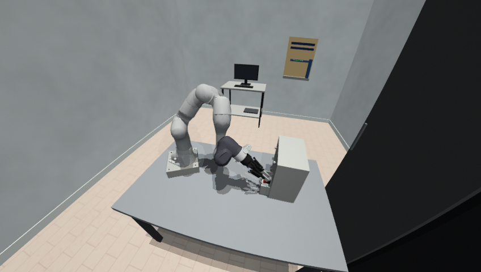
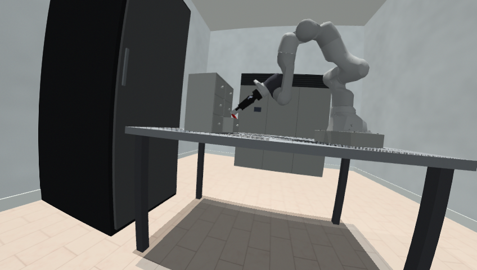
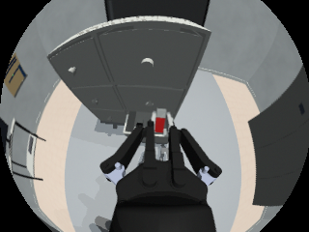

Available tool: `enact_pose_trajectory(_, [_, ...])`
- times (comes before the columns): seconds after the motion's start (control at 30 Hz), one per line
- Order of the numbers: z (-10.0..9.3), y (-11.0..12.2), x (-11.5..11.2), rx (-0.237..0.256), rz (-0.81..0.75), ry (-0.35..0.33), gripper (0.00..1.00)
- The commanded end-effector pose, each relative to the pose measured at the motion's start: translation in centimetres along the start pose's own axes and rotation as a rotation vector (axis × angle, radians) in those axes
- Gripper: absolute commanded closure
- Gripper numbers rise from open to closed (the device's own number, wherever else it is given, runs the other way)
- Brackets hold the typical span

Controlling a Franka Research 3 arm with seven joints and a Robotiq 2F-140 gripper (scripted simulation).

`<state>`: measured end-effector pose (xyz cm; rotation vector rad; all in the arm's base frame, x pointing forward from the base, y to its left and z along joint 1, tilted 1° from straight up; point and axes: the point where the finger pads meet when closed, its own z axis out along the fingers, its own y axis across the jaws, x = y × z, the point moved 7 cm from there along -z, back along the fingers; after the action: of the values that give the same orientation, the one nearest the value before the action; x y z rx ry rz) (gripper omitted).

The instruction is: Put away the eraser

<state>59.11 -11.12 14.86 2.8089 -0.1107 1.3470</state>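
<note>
The chest [image 1: 290, 183] [image 2: 201, 100] [image 3: 130, 48] stands upright. Its bottom drawer [image 1: 264, 189] [image 2: 228, 124] in the column nearer the top camera is pulled partly out; the other drawers look shut. A dark thing shows inside it, too small to name. The red-and-white eraser [image 1: 265, 181] [image 2: 234, 116] [image 3: 160, 125] is tilted, low between the fingertips, over the open drawer. My gripper [image 1: 267, 176] [image 2: 233, 113] [image 3: 160, 116] points down at a slant towards the chest's front. Its fingers are slightly parted around the eraser and appear no longer to clamp it. The drawer's floor is mostly hidden.
The table [image 1: 202, 215] [image 2: 284, 143] carries the chest and the arm's base [image 1: 182, 168] [image 2: 349, 138]. The shut drawers' knobs stick out of the chest's front just above the fingers. A tall black cabinet [image 2: 80, 110] stands beyond the table's end.
</note>
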Motion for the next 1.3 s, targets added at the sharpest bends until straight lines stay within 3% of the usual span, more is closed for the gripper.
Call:
enact_pose_trajectory(0.0, [0.0, -0.1, 0.0, 0.002, 0.003, -0.001, 0.81])
enact_pose_trajectory(0.2, [0.0, -0.1, 0.0, 0.002, 0.003, -0.001, 0.77])
enact_pose_trajectory(0.23, [0.0, -0.1, 0.0, 0.002, 0.003, -0.001, 0.0])
enact_pose_trajectory(0.87, [-0.3, -0.1, -0.2, 0.002, 0.003, -0.001, 0.0])
enact_pose_trajectory(1.27, [-3.8, -0.1, -2.8, 0.002, 0.003, -0.001, 0.0])
